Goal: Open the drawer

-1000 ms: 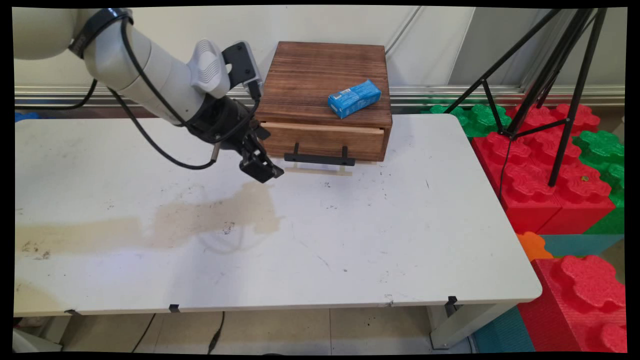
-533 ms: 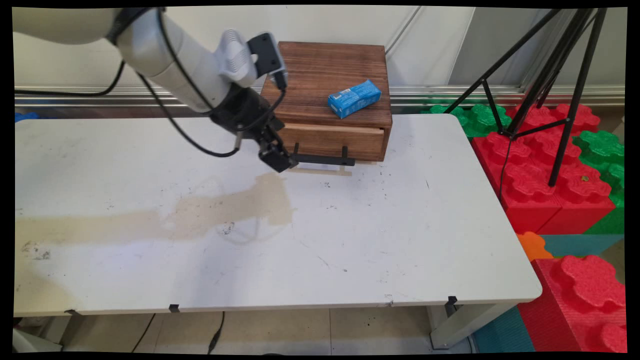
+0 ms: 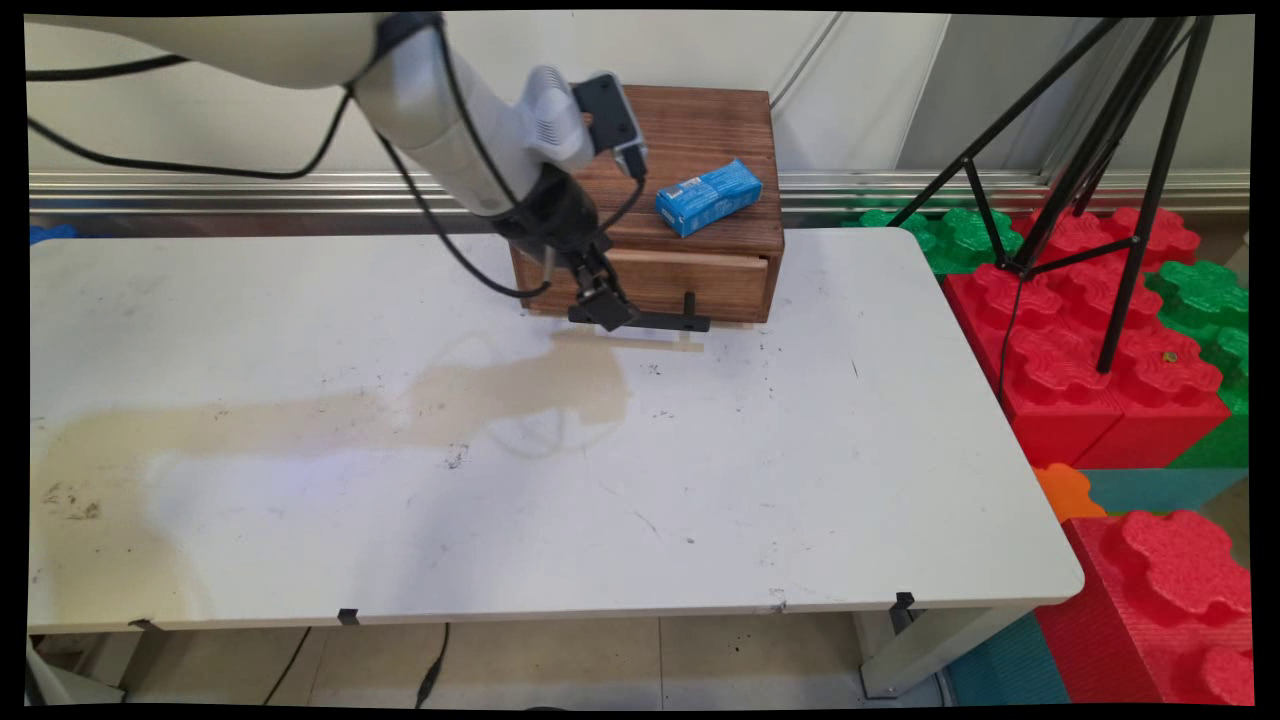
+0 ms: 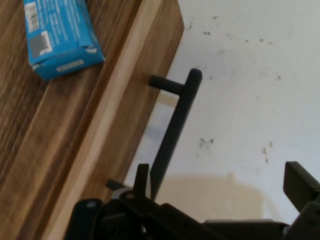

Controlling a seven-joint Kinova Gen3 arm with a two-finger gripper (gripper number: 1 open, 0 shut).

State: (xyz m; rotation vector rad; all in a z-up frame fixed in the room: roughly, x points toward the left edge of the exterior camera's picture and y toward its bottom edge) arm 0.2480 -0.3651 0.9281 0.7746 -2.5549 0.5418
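A dark brown wooden box [image 3: 650,190] with one paler drawer front [image 3: 680,280] stands at the tabletop's far edge, drawer shut. Its black bar handle [image 3: 655,320] runs level across the front; the open black pincer [image 3: 602,306] straddles the handle's left end.

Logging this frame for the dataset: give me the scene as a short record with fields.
hand: at the left end of the black drawer handle, open, one finger on the table side of the bar, the other beside the drawer front
drawer: shut or nearly so, in a brown wooden box
on the box: blue carton, lying flat
surface: white table, scuffed
off the table: black tripod, red and green foam blocks
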